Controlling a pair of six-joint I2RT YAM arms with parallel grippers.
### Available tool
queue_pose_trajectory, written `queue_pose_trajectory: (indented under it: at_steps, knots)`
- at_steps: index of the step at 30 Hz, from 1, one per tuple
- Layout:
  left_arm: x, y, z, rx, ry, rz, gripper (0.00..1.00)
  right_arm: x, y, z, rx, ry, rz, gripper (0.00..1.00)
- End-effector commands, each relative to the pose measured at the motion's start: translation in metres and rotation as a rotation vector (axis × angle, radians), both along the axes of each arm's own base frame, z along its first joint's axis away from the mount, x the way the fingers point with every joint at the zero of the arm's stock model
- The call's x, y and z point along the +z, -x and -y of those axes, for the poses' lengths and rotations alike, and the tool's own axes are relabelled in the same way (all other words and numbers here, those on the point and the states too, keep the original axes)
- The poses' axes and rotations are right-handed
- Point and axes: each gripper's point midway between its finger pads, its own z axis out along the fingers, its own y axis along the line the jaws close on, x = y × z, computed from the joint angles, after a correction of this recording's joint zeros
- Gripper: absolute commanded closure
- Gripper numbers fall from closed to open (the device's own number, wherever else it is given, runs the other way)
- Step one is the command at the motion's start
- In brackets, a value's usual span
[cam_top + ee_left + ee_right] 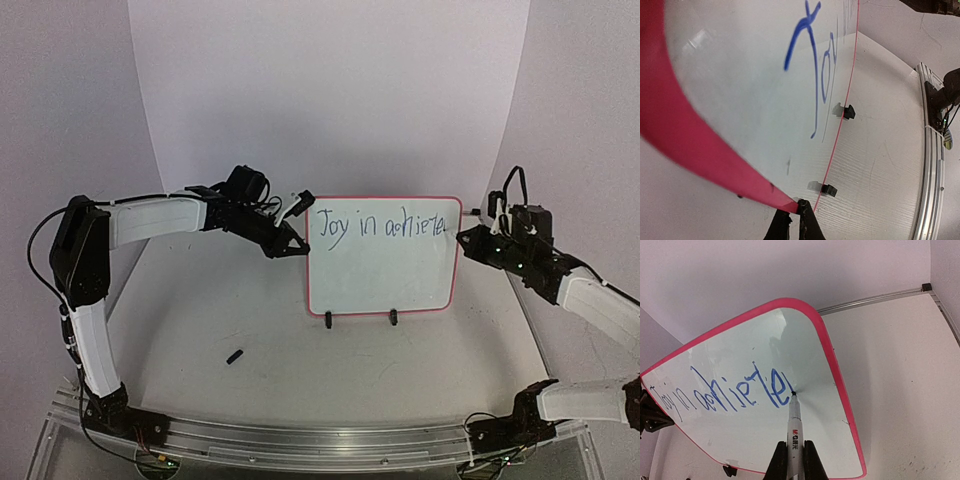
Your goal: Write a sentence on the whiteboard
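- The whiteboard (385, 285) stands upright mid-table on two black feet (329, 320), with one blue sentence (380, 228) along its top.
- Table (250, 310) surface stretches out in front of it.
- The left gripper (298, 243) pinches the board's left rim.
- The right gripper (793, 462) clamps one marker (794, 422), tip touching the board where the writing ends.
- One small black object (235, 356) lies well apart, front-left.

whiteboard (384, 280) upright | sentence (380, 227) "Joy in…", ending hard to read | left gripper (298, 243) at left rim

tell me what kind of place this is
Likely a robot lab booth: white backdrop panels, left arm and right arm bolted to a metal rail, and a whiteboard staged on a white tabletop.
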Motion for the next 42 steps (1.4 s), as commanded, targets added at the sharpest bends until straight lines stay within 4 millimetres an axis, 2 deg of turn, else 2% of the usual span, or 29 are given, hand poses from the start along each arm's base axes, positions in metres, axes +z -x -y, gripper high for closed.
queue_pose_trajectory:
  at_steps: [1, 4, 12, 17, 20, 29, 42]
  knots:
    - [-0.041, 0.019, -0.01, -0.034, -0.153, -0.047, 1.0, -0.001, 0.001, 0.003, -0.013, -0.008, 0.002, 1.0]
    - [-0.041, 0.019, -0.01, -0.033, -0.153, -0.049, 1.0, 0.005, -0.001, 0.003, -0.017, -0.005, 0.015, 1.0]
    - [-0.041, 0.02, -0.01, -0.034, -0.153, -0.049, 1.0, 0.034, -0.009, 0.003, -0.025, -0.012, 0.083, 1.0]
    - [-0.041, 0.02, -0.01, -0.035, -0.154, -0.05, 1.0, 0.046, -0.013, 0.005, -0.038, -0.014, 0.122, 1.0]
    - [-0.041, 0.02, -0.009, -0.036, -0.152, -0.048, 1.0, 0.047, -0.014, 0.006, -0.046, -0.013, 0.125, 1.0]
    - [-0.041, 0.02, -0.009, -0.037, -0.152, -0.049, 1.0, 0.04, -0.009, 0.014, -0.086, -0.011, 0.115, 1.0]
    - [-0.041, 0.02, -0.009, -0.037, -0.151, -0.049, 1.0, -0.003, 0.007, 0.013, -0.07, -0.015, 0.003, 1.0]
